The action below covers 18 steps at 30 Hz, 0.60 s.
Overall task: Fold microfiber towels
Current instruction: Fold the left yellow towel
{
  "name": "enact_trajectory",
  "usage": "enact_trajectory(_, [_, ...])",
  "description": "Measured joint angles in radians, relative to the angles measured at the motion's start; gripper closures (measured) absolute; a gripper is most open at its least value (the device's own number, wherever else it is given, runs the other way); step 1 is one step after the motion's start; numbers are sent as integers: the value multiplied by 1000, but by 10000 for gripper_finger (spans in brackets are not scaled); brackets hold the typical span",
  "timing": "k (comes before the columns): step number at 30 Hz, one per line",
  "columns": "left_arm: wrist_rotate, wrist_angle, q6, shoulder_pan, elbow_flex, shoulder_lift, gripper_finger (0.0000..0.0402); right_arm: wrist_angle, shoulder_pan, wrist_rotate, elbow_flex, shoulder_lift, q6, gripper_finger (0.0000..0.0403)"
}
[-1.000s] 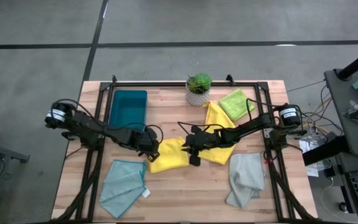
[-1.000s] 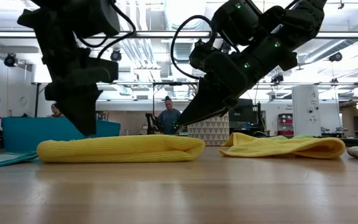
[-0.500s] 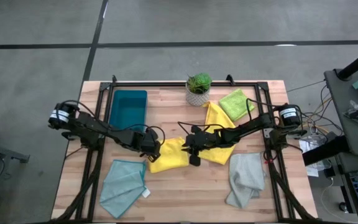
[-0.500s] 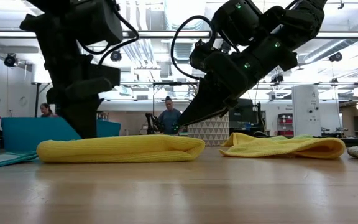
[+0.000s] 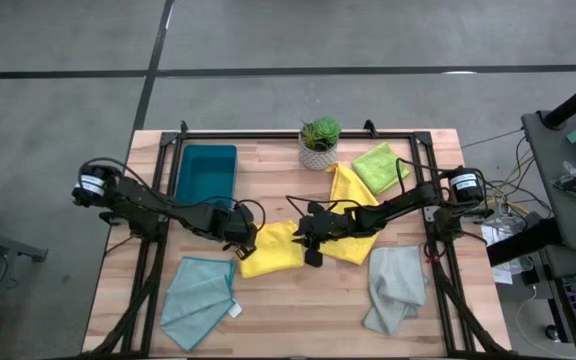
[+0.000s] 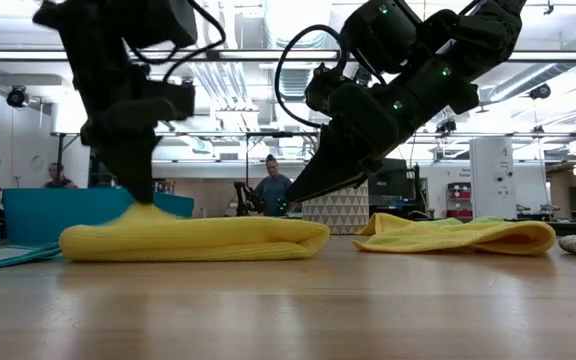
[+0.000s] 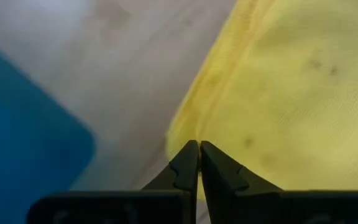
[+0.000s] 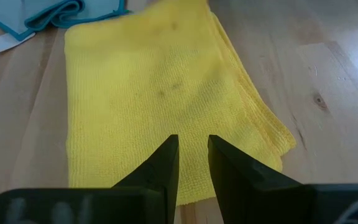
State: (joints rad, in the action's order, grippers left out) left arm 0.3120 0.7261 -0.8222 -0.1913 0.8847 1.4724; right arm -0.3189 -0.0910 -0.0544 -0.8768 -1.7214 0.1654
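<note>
A folded yellow microfiber towel (image 5: 271, 252) lies at the table's middle. My left gripper (image 5: 245, 238) is shut on its left edge. My right gripper (image 5: 303, 238) stands over the towel's right end (image 8: 166, 81), its fingers a little apart with nothing between them. A second yellow towel (image 5: 351, 190) lies under the right arm. Flat on the table are a lime green towel (image 5: 380, 166) at the far right, a pale grey one (image 5: 396, 288) at the near right, and a light teal one (image 5: 198, 298) with a white tag (image 5: 235, 311) at the near left. My left gripper pinches the yellow towel's left edge (image 7: 180, 134) between its two shut fingers, coming from above and pointing down. The cloth stands up in a small peak (image 6: 146, 213) under the fingertips; the rest of the towel lies flat on the table. One layer or several, I cannot tell. My right gripper hangs slanting over the towel's right end (image 6: 298, 232); I cannot tell whether its fingertips touch the cloth.
A dark teal tray (image 5: 206, 175) stands at the far left, close behind my left gripper. A potted plant (image 5: 319, 143) stands at the far edge's middle. Bare wood lies at the near middle between the teal and grey towels. People show in the room behind.
My left gripper has shut on the yellow towel's left edge and risen slightly. That edge now stands up in a small peak while the rest of the towel has stayed flat.
</note>
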Motion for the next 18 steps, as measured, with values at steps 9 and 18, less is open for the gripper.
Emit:
enact_trajectory(9, [74,87,-2,0,5,-43,401,0,0,0,0,0,0,323])
enact_trajectory(18, [87,65,-11,2,-12,30,401,0,0,0,0,0,0,323])
